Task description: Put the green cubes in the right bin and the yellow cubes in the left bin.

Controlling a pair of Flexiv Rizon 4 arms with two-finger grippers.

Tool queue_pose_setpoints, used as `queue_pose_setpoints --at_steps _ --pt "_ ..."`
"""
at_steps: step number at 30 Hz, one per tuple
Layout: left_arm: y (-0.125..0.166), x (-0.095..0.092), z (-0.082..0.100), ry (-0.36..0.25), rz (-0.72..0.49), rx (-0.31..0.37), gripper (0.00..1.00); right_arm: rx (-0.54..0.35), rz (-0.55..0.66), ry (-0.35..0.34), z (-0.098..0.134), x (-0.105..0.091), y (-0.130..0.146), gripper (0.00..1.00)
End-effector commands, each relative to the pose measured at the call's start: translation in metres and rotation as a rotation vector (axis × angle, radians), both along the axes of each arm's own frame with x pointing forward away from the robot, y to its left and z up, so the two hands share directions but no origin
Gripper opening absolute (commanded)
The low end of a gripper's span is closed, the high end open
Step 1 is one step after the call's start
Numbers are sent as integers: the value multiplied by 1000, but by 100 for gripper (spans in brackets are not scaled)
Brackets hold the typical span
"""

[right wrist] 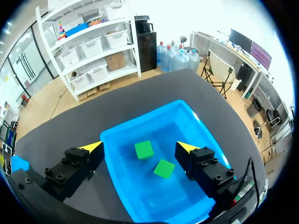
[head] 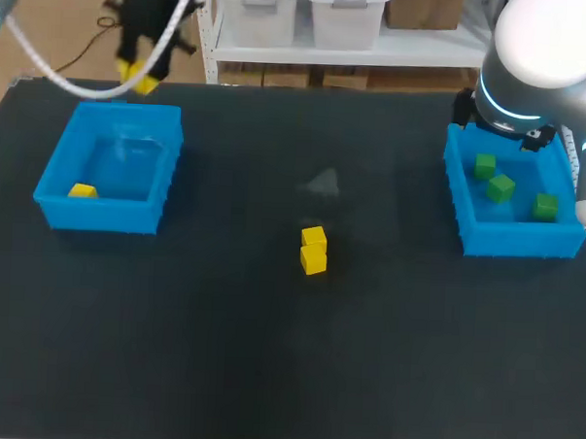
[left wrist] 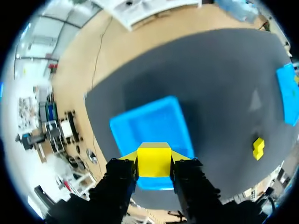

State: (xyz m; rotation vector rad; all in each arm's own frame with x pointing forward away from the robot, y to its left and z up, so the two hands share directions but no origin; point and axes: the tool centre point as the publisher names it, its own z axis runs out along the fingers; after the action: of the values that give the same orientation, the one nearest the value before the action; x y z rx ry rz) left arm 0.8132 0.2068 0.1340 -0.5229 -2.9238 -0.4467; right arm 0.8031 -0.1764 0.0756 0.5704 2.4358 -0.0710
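Our left yellow-tipped two-finger gripper (left wrist: 154,158) is clamped on a small yellow cube (left wrist: 154,161), high above the blue plastic left bin (head: 99,215), seemingly near its back edge. Risk, we judge: released off-centre from this height, it clips the rim and bounces onto the black table (head: 171,350). Left bin holds one yellow cube (head: 81,191). The blue plastic right bin (head: 516,239) holds three green cubes (head: 500,188), with our right gripper (right wrist: 140,147) spread wide and empty above. Two touching yellow cubes (head: 313,250) sit mid-table
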Motion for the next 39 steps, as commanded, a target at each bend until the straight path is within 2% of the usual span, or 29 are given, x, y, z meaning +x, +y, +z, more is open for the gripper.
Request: queue_pose_setpoints --at_steps 1,6,7,8,12,15,19,22,27,30,32,39 --pt "40 -78 -13 -347 -76 -165 0 -1 -1 -4 -1 -1 0 100" --pt "43 -88 -29 -312 -63 -194 0 -1 -1 -4 -1 -1 0 100" --pt "41 -87 -29 -308 -64 -201 12 -1 -1 -4 -1 -1 0 100" --pt "39 -86 -28 -311 -72 -217 99 -1 -1 -4 -1 -1 0 100" --pt "29 -77 -13 -328 -103 -218 100 -1 -1 -4 -1 -1 0 100" --pt "9 -68 11 -350 -160 -236 100 -1 -1 -4 -1 -1 0 100" --pt "-45 -56 45 -392 -322 -338 100 -1 -1 -4 -1 -1 0 100" --pt "-88 -53 54 -367 -461 -388 100 -1 -1 -4 -1 -1 0 100" --pt "-158 -62 49 -264 -686 -486 100 -1 -1 -4 -1 -1 0 100" --pt "-186 -73 38 -177 -788 -528 100 -1 -1 -4 -1 -1 0 100" --pt "-197 -80 31 -119 -845 -534 100 -1 -1 -4 -1 -1 0 100" --pt "-225 -105 15 4 -938 -565 100 -1 -1 -4 -1 -1 0 100"
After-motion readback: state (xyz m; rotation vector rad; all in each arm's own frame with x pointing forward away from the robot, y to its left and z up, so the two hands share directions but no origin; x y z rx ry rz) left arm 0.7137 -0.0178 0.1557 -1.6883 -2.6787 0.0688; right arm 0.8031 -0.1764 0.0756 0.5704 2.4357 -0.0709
